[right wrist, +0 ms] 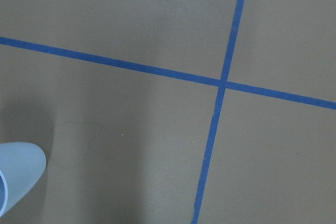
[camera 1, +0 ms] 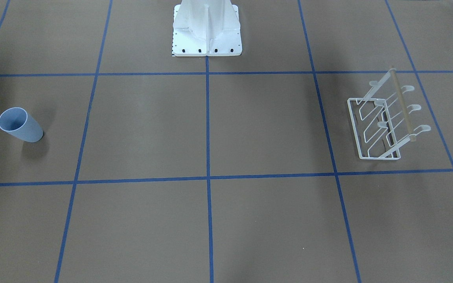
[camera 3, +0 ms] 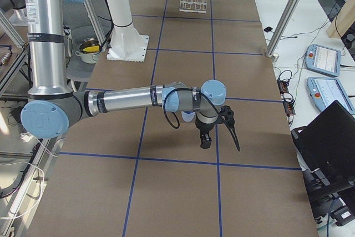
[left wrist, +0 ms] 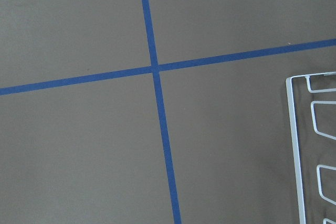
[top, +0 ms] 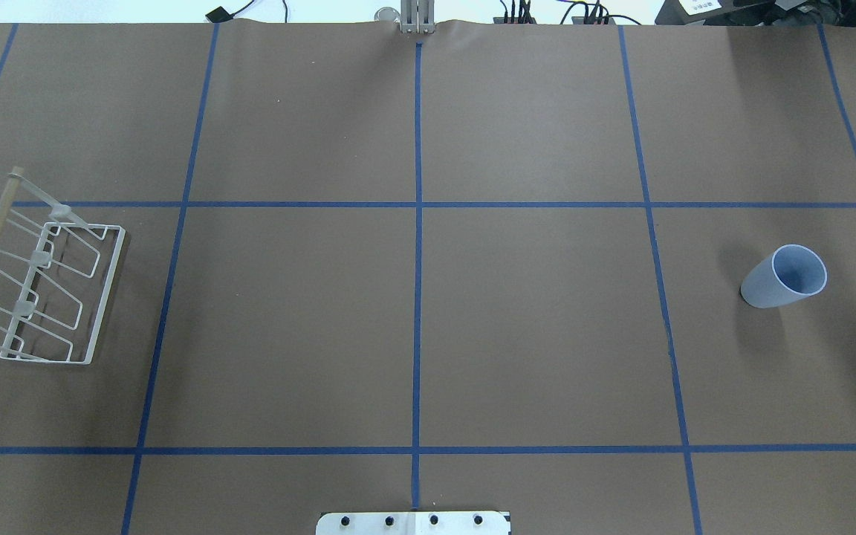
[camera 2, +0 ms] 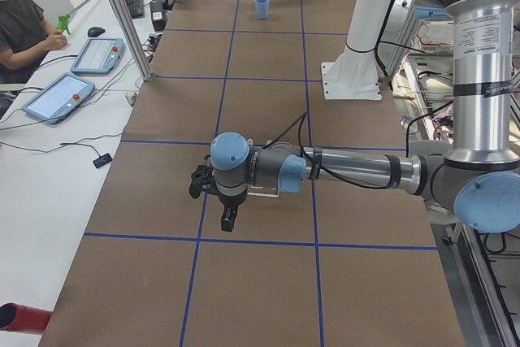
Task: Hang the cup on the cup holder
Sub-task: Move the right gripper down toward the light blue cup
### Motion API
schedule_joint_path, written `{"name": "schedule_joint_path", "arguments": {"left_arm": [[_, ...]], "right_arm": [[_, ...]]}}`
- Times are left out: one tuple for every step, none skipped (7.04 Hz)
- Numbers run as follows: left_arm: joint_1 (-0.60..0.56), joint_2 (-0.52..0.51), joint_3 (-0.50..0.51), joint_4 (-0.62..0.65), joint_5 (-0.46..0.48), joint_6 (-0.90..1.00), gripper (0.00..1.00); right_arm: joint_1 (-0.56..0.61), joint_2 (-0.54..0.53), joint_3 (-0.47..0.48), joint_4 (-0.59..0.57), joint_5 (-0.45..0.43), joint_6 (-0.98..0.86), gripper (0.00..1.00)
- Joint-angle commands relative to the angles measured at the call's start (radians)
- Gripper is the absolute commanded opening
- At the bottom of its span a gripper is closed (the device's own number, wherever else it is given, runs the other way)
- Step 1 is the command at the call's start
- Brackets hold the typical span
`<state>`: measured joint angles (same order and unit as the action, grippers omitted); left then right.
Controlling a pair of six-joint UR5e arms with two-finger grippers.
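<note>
The right pincer (camera 3: 219,141) hangs just by the light blue plastic tumbler cup (top: 785,276), which stands mouth-up on the brown table (top: 532,334). I cannot tell if it is open or closed (same for the left pincer (camera 2: 215,201)). Far across sits the white wire cup holder (top: 41,290). The smooth cup could slip or tip over in a bad squeeze.

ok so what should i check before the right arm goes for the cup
1. Light blue plastic tumbler upright, mouth up, nothing touching it: ok.
2. White wire rack with wooden bar standing on its base, prongs free: ok.
3. Right hand centred over the tumbler: not ok, the tumbler shows only at the right wrist view's lower left edge.
4. Right hand open: cannot tell.
5. Left hand open or shut: cannot tell.
</note>
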<state>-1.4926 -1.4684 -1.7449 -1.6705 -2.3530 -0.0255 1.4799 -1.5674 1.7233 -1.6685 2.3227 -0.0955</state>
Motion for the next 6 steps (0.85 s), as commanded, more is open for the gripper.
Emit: {"name": "schedule_joint_path", "arguments": {"left_arm": [[0.000, 0.000, -0.004, 0.000, -0.002, -0.002, 0.99], [0.000, 0.000, -0.004, 0.000, 0.000, -0.002, 0.99], [0.000, 0.000, -0.007, 0.000, 0.000, -0.004, 0.99], [0.000, -0.001, -0.008, 0.000, 0.001, -0.004, 0.99], [0.000, -0.001, -0.008, 0.000, 0.001, -0.004, 0.99], [0.000, -0.003, -0.008, 0.000, 0.001, -0.004, 0.99]], "right_arm": [[-0.030, -0.038, 0.001, 0.130, 0.001, -0.001, 1.00], [-0.071, -0.066, -0.010, 0.265, 0.000, 0.009, 1.00], [-0.114, -0.068, -0.011, 0.292, -0.002, 0.052, 1.00], [-0.172, -0.059, 0.005, 0.294, 0.001, 0.215, 1.00], [-0.238, -0.053, 0.030, 0.297, 0.001, 0.364, 1.00], [-0.283, -0.052, 0.036, 0.347, 0.001, 0.443, 1.00]]}}
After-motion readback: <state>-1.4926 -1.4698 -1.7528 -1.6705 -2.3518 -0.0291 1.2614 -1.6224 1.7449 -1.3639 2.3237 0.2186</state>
